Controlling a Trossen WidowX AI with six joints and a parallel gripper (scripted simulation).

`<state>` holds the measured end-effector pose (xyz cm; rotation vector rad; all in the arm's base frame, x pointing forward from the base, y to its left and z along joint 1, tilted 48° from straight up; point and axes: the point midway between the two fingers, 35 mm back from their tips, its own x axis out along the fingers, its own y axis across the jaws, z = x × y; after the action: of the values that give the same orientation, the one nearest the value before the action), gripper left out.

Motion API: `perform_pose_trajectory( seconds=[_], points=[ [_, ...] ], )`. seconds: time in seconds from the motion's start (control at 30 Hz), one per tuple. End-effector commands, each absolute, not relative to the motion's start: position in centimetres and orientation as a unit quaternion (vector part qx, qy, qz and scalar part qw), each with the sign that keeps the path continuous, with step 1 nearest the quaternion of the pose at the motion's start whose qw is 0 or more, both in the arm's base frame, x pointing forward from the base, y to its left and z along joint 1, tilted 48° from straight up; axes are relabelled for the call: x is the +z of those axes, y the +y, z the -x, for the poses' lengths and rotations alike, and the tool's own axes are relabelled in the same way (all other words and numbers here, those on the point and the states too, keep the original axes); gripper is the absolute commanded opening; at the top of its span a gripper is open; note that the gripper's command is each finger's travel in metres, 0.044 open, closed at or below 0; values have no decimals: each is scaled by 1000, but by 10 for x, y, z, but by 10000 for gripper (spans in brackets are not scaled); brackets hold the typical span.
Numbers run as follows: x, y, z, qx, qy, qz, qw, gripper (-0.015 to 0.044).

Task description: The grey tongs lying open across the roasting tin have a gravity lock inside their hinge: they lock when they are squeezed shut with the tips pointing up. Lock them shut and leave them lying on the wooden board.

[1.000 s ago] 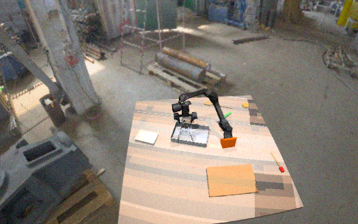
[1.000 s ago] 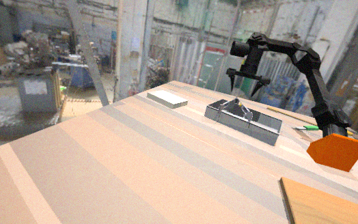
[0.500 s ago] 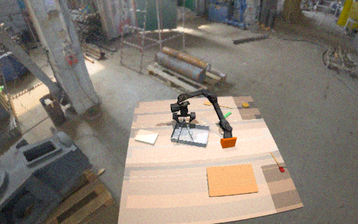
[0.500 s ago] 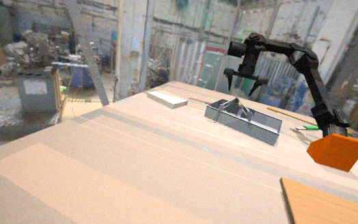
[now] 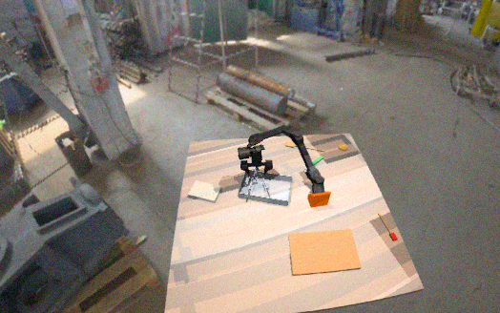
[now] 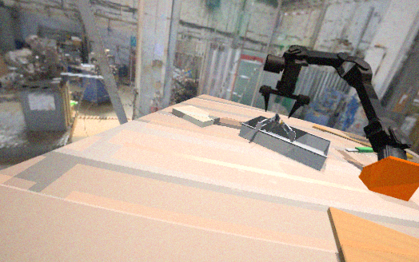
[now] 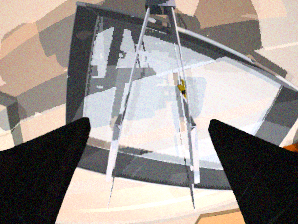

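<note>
The grey tongs [image 5: 251, 188] [image 6: 277, 118] [image 7: 195, 160] lie spread open across the roasting tin [image 5: 267, 200] [image 6: 296, 152] [image 7: 75, 65]. Their dark hinge is at the top of the wrist view, and the tips reach out over the tin's near wall. A small yellow mark shows on one arm. My gripper [image 5: 257, 173] [image 6: 277, 113] [image 7: 150, 124] is open and empty, pointing down above the tongs. In the wrist view its fingers stand to either side of both arms, not touching them. The wooden board [image 5: 324, 253] [image 6: 376, 236] [image 7: 220, 217] lies flat, apart from the tin, with nothing on it.
A cream block [image 5: 204, 191] [image 6: 193, 116] lies beside the tin. An orange block [image 5: 319, 198] [image 6: 389, 177] stands at the arm's base. A green-handled tool [image 5: 318, 160] [image 6: 365, 149], a yellow disc [image 5: 343, 147] and a red-ended stick [image 5: 393, 237] lie farther off.
</note>
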<state>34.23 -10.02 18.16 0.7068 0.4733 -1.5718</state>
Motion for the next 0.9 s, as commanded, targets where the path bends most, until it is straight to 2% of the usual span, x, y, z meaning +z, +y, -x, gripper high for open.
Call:
perform_pose_trajectory(
  seconds=[0.0, 0.87],
  points=[
    [177, -105, -341, -686, 208, -304, 627, 440],
    [149, -137, -339, -687, 207, -303, 628, 440]
  ],
)
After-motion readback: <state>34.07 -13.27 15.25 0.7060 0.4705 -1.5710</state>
